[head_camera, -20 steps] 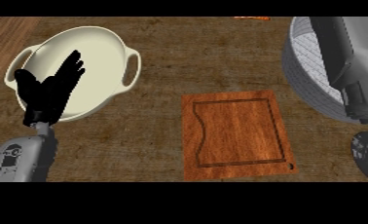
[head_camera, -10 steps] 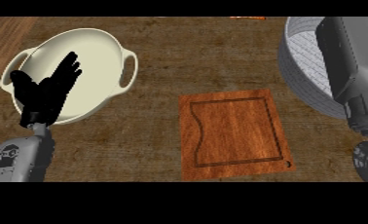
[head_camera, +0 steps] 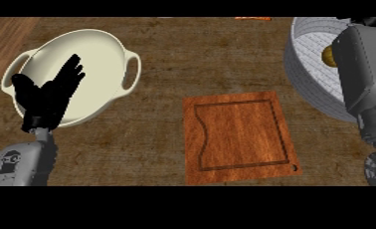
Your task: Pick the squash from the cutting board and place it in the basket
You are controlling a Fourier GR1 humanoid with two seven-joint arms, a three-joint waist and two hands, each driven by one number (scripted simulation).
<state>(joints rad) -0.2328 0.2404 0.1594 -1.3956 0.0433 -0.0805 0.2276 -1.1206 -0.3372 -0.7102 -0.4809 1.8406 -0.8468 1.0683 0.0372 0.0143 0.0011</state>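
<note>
Now squash (head_camera: pixel 329 57) (partly hidden) sits in basket (head_camera: pixel 312 81).

A cream two-handled dish (head_camera: pixel 95 54) sits on the wooden counter (head_camera: pixel 198 58).

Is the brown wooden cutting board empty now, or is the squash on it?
Empty: the brown wooden cutting board shows only bare wood. A yellow-brown round thing shows inside the grey basket.

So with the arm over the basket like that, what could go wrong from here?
The right forearm hides most of the grey basket; only a small yellow-orange patch, perhaps the squash, shows beside it, so the placement is hard to confirm. Withdrawing, the arm might catch the basket's wall. The left hand rests open over the cream dish.
</note>
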